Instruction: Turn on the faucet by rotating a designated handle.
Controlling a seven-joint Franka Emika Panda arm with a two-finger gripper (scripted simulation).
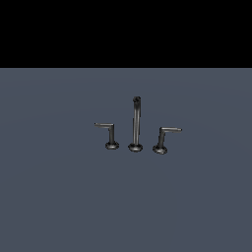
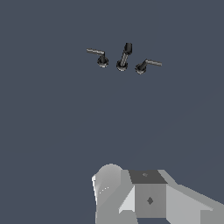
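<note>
The faucet (image 1: 135, 129) stands on a plain grey floor (image 1: 54, 197), three dark pieces in a row. The spout post (image 1: 136, 123) rises at the centre. The handle (image 1: 111, 134), with its upright stem, sits at the post's nine o'clock in the exterior view; the leaning lever (image 1: 164, 139) sits at three o'clock. The gripper (image 2: 131, 197) shows only in the wrist view (as a pale blocky body, well apart from the faucet); its fingers cannot be made out, so its opening cannot be told.
</note>
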